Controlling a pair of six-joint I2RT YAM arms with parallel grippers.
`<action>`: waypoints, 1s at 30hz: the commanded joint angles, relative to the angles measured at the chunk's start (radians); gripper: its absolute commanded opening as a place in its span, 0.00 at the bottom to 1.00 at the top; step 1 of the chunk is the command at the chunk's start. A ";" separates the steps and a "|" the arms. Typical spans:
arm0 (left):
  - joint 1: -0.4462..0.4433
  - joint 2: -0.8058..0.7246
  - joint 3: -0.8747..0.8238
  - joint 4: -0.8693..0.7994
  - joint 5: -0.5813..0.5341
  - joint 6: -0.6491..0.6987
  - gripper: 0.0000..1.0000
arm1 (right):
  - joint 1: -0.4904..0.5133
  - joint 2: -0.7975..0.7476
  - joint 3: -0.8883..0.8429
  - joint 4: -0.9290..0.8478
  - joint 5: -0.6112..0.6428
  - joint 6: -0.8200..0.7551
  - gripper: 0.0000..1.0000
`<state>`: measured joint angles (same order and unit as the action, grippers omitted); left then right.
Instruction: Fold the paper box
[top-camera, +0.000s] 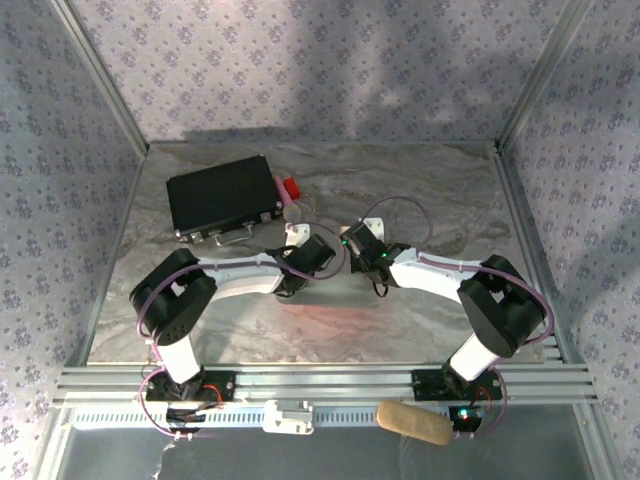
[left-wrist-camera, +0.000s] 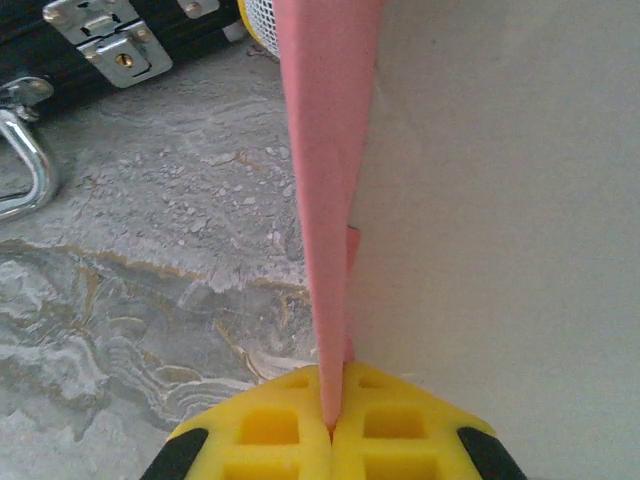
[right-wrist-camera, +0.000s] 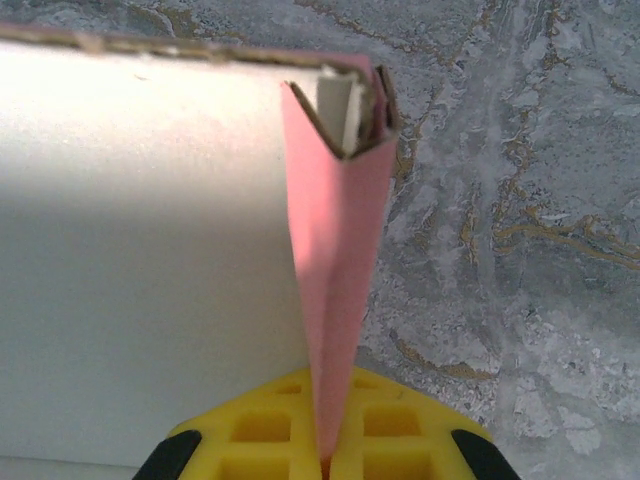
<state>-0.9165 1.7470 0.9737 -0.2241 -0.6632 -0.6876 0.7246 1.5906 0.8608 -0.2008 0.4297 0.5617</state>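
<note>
The paper box is held between my two grippers on the middle of the marbled table. In the left wrist view a thin pink wall (left-wrist-camera: 325, 200) runs up from the jaws, with the whitish inner side (left-wrist-camera: 500, 200) to its right. My left gripper (left-wrist-camera: 331, 425) is shut on that pink wall, its yellow pads (left-wrist-camera: 270, 430) pressed together. In the right wrist view a folded pink wall (right-wrist-camera: 340, 260) stands beside the whitish panel (right-wrist-camera: 150, 250). My right gripper (right-wrist-camera: 325, 455) is shut on it. From above, both wrists (top-camera: 335, 255) meet near the table's centre.
A black case (top-camera: 225, 195) lies at the back left, its latches (left-wrist-camera: 100, 40) and metal handle (left-wrist-camera: 20, 160) close to my left gripper. A red object (top-camera: 291, 187) and a white mesh thing (left-wrist-camera: 262, 15) sit beside it. A tan roll (top-camera: 412, 422) lies below the front rail.
</note>
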 joint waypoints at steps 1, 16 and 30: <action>-0.009 0.001 0.013 -0.095 -0.122 -0.033 0.00 | 0.001 -0.023 -0.006 -0.054 0.029 0.003 0.00; 0.138 -0.274 -0.127 0.164 0.393 0.149 0.61 | -0.009 -0.042 -0.016 -0.052 0.017 0.001 0.00; 0.164 -0.144 -0.084 0.170 0.369 0.184 0.48 | -0.014 -0.049 -0.016 -0.055 0.007 -0.003 0.00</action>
<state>-0.7544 1.5879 0.8593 -0.0704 -0.2710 -0.5220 0.7158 1.5639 0.8532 -0.2218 0.4297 0.5610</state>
